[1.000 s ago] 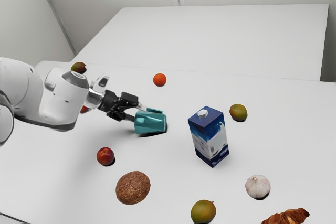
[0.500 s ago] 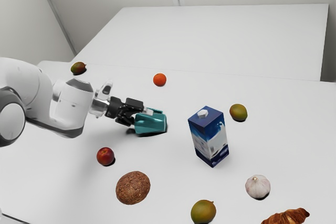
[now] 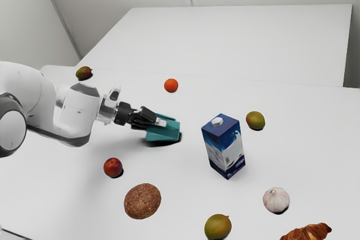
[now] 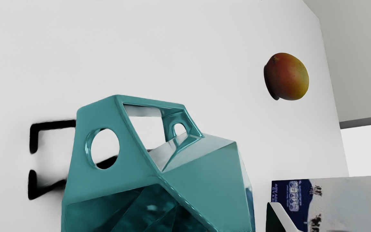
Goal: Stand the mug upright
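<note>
1. Now my black gripper (image 3: 160, 122) has turned and edged farther over the mug; whether it's clamped or released, I can't tell.
2. The teal faceted mug (image 3: 163, 134) has rolled slightly but lies on its side, mouth towards me, so it isn't upright.
3. The blue-and-white carton (image 3: 224, 147) hasn't moved, standing just beyond.

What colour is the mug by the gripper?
The mug is teal all over its visible outside; the wrist view shows it best.
</note>
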